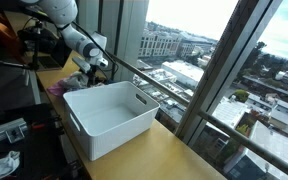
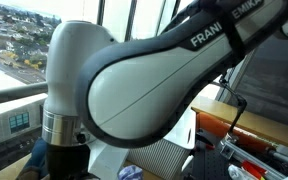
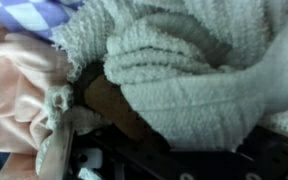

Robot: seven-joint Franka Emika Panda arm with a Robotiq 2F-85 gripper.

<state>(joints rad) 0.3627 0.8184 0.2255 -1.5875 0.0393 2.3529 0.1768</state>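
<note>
My gripper is lowered onto a pile of clothes at the far end of the wooden table, just behind a white plastic basket. In the wrist view a pale knitted towel fills most of the frame and presses right against the gripper body. A peach-pink cloth lies to its left and a purple checked cloth at the top left. The fingertips are wide open. The basket looks empty inside.
The table runs along a large window with a railing. In an exterior view the robot's arm blocks most of the picture; the ribbed basket wall and an orange object show behind it. Dark equipment stands beside the table.
</note>
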